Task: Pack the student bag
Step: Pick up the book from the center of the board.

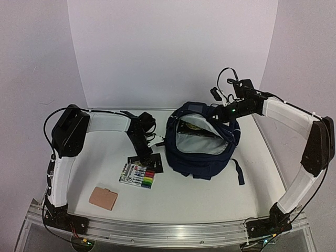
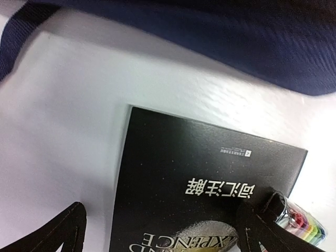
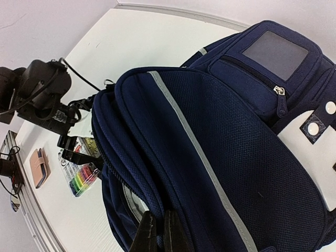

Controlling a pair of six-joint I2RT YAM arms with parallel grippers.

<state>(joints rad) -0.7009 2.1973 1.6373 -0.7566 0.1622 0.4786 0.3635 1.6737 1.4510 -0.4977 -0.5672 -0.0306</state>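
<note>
The student bag (image 1: 202, 152) is a dark navy backpack lying in the middle of the table with its mouth held open, grey lining showing. A black book with a gold emblem (image 1: 195, 126) lies inside it. My right gripper (image 1: 227, 112) is shut on the fabric rim of the bag's opening (image 3: 157, 210), its fingertips (image 3: 148, 231) pressed together on the seam. My left gripper (image 1: 143, 155) stands open over a second black book (image 2: 205, 189) flat on the table just left of the bag. One of its fingers (image 2: 58, 231) is beside the book and the other over its cover, and nothing is held.
A pack of coloured markers (image 1: 137, 176) lies beside the black book on the near side. A pink case (image 1: 103, 198) sits nearer the front left. The bag's black strap (image 1: 239, 170) trails to the right. White walls close the back and sides.
</note>
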